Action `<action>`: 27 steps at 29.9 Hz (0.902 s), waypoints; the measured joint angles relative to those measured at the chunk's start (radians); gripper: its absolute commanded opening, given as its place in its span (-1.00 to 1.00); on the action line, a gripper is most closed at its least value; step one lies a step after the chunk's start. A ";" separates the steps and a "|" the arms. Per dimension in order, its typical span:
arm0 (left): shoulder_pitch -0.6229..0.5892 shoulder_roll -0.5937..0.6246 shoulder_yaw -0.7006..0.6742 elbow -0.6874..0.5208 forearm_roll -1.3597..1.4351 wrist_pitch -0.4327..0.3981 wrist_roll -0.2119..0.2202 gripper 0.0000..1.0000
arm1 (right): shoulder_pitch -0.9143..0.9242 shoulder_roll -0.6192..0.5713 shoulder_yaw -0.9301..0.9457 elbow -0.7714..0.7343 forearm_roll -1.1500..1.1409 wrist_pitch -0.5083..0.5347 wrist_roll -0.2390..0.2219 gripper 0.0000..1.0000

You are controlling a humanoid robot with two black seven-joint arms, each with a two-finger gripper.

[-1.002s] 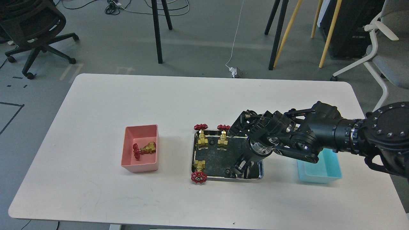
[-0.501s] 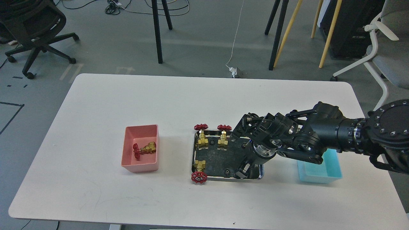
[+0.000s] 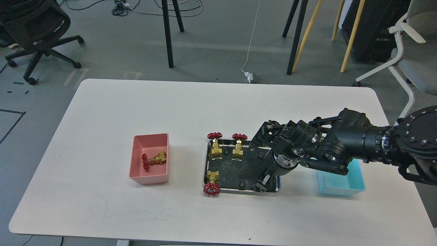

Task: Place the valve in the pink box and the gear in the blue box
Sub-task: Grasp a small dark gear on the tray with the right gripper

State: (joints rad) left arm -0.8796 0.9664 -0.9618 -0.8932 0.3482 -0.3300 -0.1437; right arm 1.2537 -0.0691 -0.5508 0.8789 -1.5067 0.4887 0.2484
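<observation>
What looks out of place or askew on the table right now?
One valve at the steel tray's near-left corner hangs its red handwheel over the rim, onto the table. The valve in the pink box lies on its side. Nothing looks spilled or damaged.

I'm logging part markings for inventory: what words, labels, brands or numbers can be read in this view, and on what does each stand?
None can be read.
The valves, such as the one in the pink box at: no legible marking; too small.
The blue box and steel tray: plain, no label seen.
The right gripper and its arm: dark, no print to make out.
</observation>
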 measured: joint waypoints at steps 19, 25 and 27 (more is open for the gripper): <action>-0.003 -0.002 0.002 0.008 0.000 -0.001 -0.001 0.96 | 0.018 0.022 0.002 0.003 0.002 0.000 0.000 -0.29; -0.003 -0.001 0.002 0.008 0.000 -0.001 -0.001 0.96 | 0.015 0.032 -0.001 0.000 0.002 0.000 0.000 -0.37; -0.003 0.000 0.002 0.008 0.000 -0.001 -0.001 0.96 | 0.015 0.033 -0.001 0.000 0.001 0.000 0.000 -0.38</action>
State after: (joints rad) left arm -0.8830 0.9664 -0.9602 -0.8850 0.3482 -0.3313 -0.1442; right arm 1.2690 -0.0357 -0.5521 0.8789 -1.5058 0.4886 0.2486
